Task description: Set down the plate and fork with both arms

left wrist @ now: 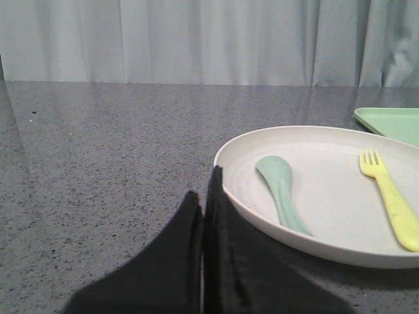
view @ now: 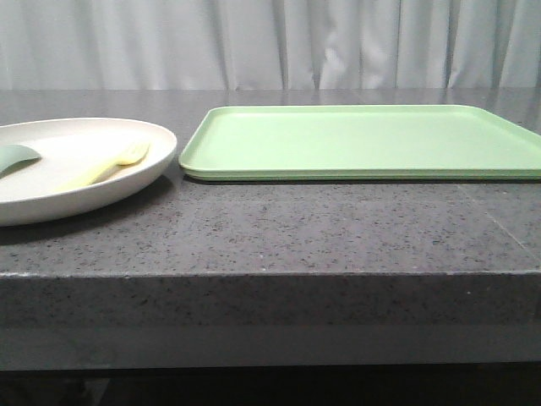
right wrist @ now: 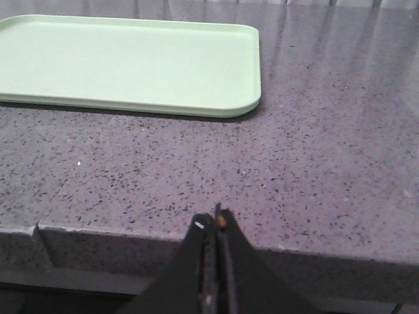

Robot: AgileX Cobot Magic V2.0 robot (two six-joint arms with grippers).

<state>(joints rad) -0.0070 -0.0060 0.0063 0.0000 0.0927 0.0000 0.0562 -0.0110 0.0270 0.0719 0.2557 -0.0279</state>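
Front cam shows no arms at all, just the dark speckled table [view: 270, 237] with its front edge closest to us. On the left sits the plate [view: 84, 173], partly cut off by the frame, and the fork [view: 106, 167] lies inside it with the tines pointing toward the far right. A bit of a green spoon [view: 17, 156] peeks in at the plate's left. Just beside the plate, to the right and a little farther back, is the flat green tray [view: 363, 139], nothing on it. Curtain [view: 270, 42] behind everything.

The wrist cams fill in the rest. Left end effector [left wrist: 204, 196] is pinched closed with nothing in it, tips right at the plate's near rim [left wrist: 249, 216]; can't tell if they actually touch. This view shows the whole spoon [left wrist: 283, 196] lying next to the fork [left wrist: 391, 199], apart from each other, both inside the plate.

Right end effector [right wrist: 215, 222] is also closed and empty, hanging at the table's front edge, well short of the tray [right wrist: 131, 65].
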